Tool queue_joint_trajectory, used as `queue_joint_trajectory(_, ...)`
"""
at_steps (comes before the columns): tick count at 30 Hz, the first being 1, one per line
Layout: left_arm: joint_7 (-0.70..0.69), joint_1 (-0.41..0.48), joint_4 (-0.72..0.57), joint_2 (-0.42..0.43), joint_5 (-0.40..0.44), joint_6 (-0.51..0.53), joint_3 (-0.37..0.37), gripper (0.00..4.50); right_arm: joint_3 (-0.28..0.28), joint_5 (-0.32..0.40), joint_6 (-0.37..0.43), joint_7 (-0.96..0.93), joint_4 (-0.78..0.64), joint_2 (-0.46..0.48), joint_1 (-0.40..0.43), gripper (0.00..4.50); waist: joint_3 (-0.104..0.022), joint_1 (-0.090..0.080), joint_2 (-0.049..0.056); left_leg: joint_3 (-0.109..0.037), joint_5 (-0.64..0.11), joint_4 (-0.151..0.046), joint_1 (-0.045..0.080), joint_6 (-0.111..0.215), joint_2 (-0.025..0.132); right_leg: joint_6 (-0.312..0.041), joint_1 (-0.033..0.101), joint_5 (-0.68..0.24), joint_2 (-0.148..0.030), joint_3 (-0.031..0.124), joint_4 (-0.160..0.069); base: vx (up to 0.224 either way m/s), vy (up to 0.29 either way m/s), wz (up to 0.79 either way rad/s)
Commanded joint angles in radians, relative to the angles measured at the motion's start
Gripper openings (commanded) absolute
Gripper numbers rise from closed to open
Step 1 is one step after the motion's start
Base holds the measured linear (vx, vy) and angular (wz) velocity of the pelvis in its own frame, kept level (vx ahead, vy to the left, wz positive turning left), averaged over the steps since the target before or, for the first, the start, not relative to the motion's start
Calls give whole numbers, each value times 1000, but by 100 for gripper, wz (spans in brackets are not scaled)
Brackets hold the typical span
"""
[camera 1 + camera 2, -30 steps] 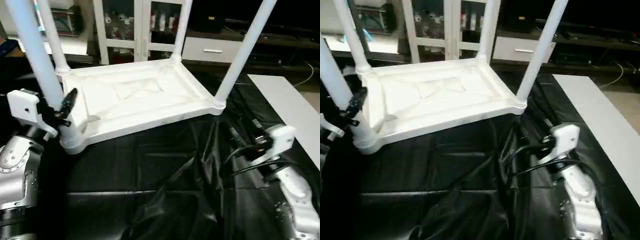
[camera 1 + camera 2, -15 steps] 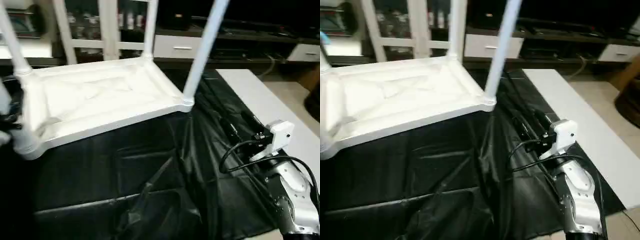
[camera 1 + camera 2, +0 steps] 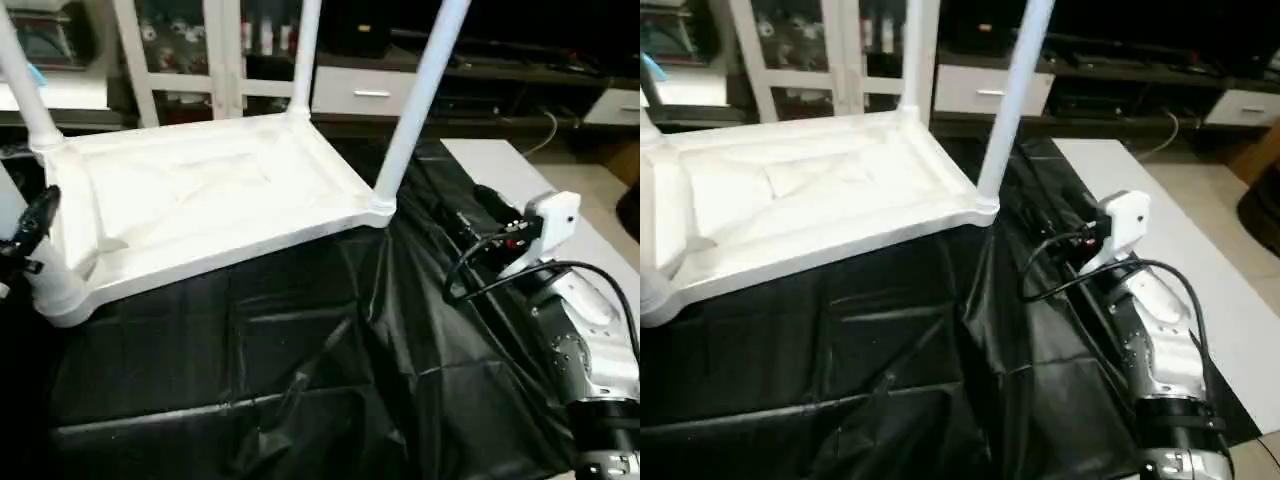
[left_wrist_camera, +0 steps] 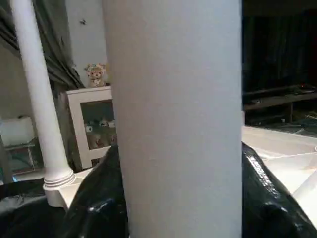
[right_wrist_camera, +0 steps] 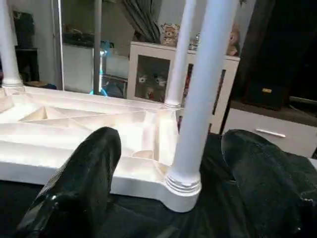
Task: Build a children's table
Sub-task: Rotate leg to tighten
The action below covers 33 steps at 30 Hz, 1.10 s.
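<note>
White plastic rectangular table top [image 3: 200,205] is laid upside down on black plastic sheet [image 3: 300,360] so sockets face up; tapered white tube legs [image 3: 418,100] are stood in corners. Left pincer [image 4: 173,198] is straddling near-left leg [image 4: 173,99], fingers [image 4: 94,203] either side, prob. to seat/steady it; contact can't be told. Right pincer [image 5: 168,183] is spread, released, aimed at near-right leg [image 5: 200,94], nothing gripped.

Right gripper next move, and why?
Probably ease the right gripper forward around the near-right leg. It stands open and empty, fingers apart and short of that leg, which is already seated in its corner socket of the upside-down top.
</note>
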Motion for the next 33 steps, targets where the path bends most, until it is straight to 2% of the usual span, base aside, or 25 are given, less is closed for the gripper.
queue_joint_trajectory(1,-41,41,12,-15,16,41,-46,274,-1,10,17,12,-8,-10,2,364,-31,3,14,6,-237,-68,19,14,18,-165,20,-85,-29,19,-66,0,0,0)
queue_joint_trajectory(2,-52,52,11,-8,7,46,-34,274,2,9,15,18,-5,-10,3,364,-31,3,16,5,-264,-70,20,5,19,-157,18,-129,-31,21,-69,0,0,0)
queue_joint_trajectory(4,-57,62,13,2,-6,49,-12,308,5,9,12,28,1,-8,3,364,-31,2,21,3,-287,-72,22,-10,21,-159,14,-147,-31,22,-71,0,0,0)
queue_joint_trajectory(7,-67,64,34,20,-39,51,31,311,10,11,13,37,-2,-2,7,364,-26,3,19,0,-300,-75,23,-22,21,-172,12,-116,-27,19,-68,0,0,0)
queue_joint_trajectory(9,-75,64,45,25,-46,49,42,338,11,11,14,37,-3,1,9,364,-26,1,14,-1,-324,-75,23,-28,20,-170,13,-132,-26,18,-68,0,0,0)
queue_joint_trajectory(14,-90,70,72,32,-109,83,98,357,16,8,13,41,-8,10,18,364,-27,2,16,0,-315,-74,23,-26,19,-175,12,-116,-27,19,-66,0,0,0)
queue_joint_trajectory(15,-122,99,79,47,-118,114,104,384,18,6,13,45,-12,12,23,364,-28,2,15,0,-301,-72,23,-23,18,-178,14,-97,-27,19,-64,0,0,0)
queue_joint_trajectory(16,-131,111,80,51,-116,121,104,389,19,5,14,47,-14,11,26,364,-27,1,12,1,-283,-72,20,-18,17,-180,17,-79,-27,20,-63,0,0,0)
queue_joint_trajectory(18,-134,126,98,63,-99,114,105,390,22,4,15,50,-17,11,30,364,-27,0,13,1,-279,-71,23,-12,19,-183,16,-71,-26,19,-63,0,0,0)
queue_joint_trajectory(21,-122,129,152,87,-65,69,125,434,26,6,18,54,-21,12,35,364,-22,1,12,0,-319,-75,24,-9,19,-174,13,-133,-27,20,-71,0,0,0)
queue_joint_trajectory(22,-111,119,177,103,-70,42,162,434,29,7,21,57,-23,12,39,364,-23,1,15,-2,-339,-77,25,-14,20,-167,13,-160,-29,20,-71,0,0,0)
queue_joint_trajectory(25,-104,105,199,124,-97,33,212,446,33,8,23,62,-25,15,43,364,-23,-2,13,-6,-350,-78,23,-22,20,-164,14,-174,-30,19,-71,0,0,0)
queue_joint_trajectory(27,-142,109,200,148,-165,93,265,446,37,8,22,65,-24,17,46,364,-24,-1,15,-5,-343,-76,26,-21,19,-178,12,-143,-29,19,-68,0,0,0)
queue_joint_trajectory(28,-186,132,178,158,-207,153,277,446,38,7,20,66,-22,18,46,364,-26,-1,15,-4,-333,-75,26,-26,18,-193,12,-123,-29,18,-60,0,0,0)
queue_joint_trajectory(30,-274,195,117,174,-273,275,278,446,40,6,18,67,-18,19,47,364,-20,0,15,-1,-348,-77,28,-21,21,-206,7,-136,-27,19,-63,0,0,0)
queue_joint_trajectory(32,-338,268,86,194,-264,316,246,446,40,6,19,68,-17,21,47,364,-17,1,16,-1,-368,-80,26,-15,22,-203,6,-170,-30,21,-69,0,0,0)
queue_joint_trajectory(33,-364,303,89,205,-233,309,225,446,40,5,20,69,-17,23,46,364,-15,1,18,-2,-385,-83,27,-16,24,-192,4,-199,-31,22,-73,0,0,0)
